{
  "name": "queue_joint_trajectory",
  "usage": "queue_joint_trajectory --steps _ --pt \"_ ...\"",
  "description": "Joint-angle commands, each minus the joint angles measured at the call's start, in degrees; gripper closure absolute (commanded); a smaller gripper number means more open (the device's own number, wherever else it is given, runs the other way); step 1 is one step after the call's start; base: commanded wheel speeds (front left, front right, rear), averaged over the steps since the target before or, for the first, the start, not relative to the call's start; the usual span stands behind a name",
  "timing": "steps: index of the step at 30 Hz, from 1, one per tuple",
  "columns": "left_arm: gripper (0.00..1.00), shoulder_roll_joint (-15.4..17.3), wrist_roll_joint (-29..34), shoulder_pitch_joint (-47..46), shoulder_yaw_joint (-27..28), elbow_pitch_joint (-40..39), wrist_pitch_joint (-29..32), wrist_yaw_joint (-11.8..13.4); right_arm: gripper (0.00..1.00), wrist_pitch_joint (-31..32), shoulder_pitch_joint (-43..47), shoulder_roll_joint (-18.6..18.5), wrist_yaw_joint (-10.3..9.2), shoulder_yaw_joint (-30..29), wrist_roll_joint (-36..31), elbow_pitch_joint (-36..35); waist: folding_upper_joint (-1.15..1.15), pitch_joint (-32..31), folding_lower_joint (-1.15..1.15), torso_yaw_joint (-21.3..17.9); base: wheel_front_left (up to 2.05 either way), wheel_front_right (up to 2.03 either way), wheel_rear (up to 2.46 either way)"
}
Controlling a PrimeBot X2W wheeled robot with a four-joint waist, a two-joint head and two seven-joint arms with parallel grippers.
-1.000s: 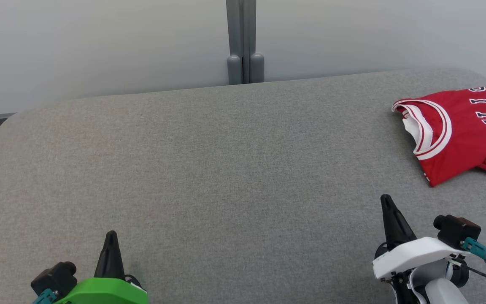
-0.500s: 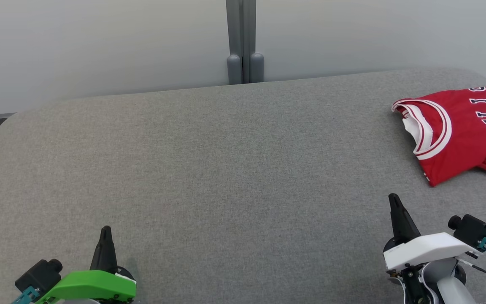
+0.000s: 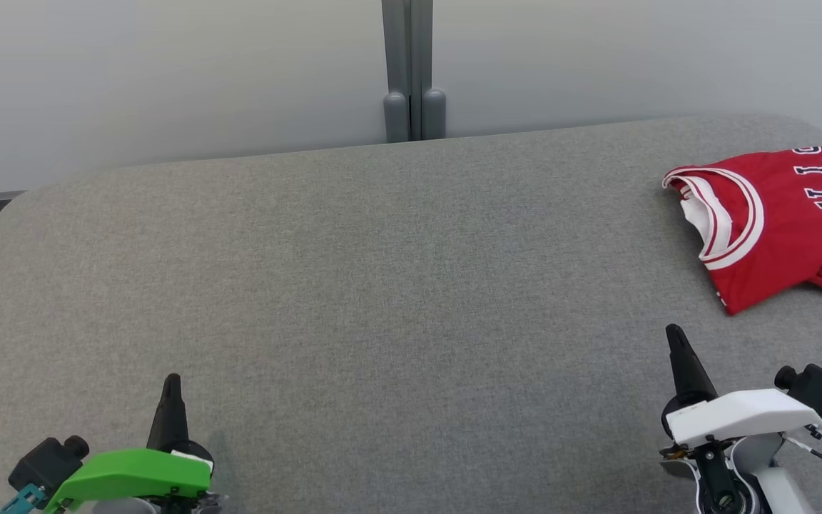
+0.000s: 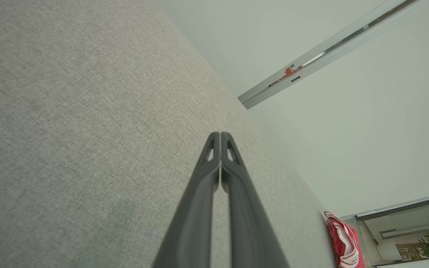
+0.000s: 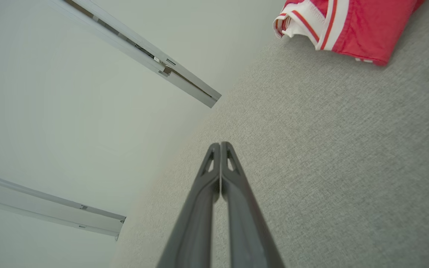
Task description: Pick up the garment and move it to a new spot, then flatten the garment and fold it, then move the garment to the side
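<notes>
Two tools sit low in the head view, both pinched shut and empty: your left tool point(image 3: 170, 389) at the lower left, your right tool point(image 3: 678, 350) at the lower right. The jersey point(image 3: 782, 221) lies at the far right of the bench point(image 3: 382, 285), apparently folded, its edge running out of frame. It is well apart from the left tool and nearer the right. It looks already set aside, so your risk is a stray sweep of the right arm snagging it and undoing the fold, or nudging it off the bench's right edge.

In the left wrist view, the left tool point(image 4: 220, 139) is closed tip to tip, held low and nearly level over the bench, with the jersey point(image 4: 343, 242) far off.

In the right wrist view, the right tool point(image 5: 220, 149) is likewise closed and lies along the bench, with the jersey point(image 5: 348, 26) ahead and off to one side.
</notes>
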Motion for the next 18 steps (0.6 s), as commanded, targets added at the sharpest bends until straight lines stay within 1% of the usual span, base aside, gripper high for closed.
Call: queue_joint_trajectory --steps 1,18 --pt "1.0 0.2 -1.7 -1.7 0.6 -0.7 0.5 -0.5 1.0 0.4 -1.2 -0.3 -0.02 -0.4 1.9 -1.0 0.0 0.0 0.0 0.0 0.0 0.0 0.0" --pt "1.0 0.2 -11.0 -2.7 2.2 -1.0 3.4 -1.8 1.0 3.2 -1.4 -0.3 -0.03 -1.8 12.2 -1.7 0.0 0.1 0.0 0.0 0.0 0.0 0.0"
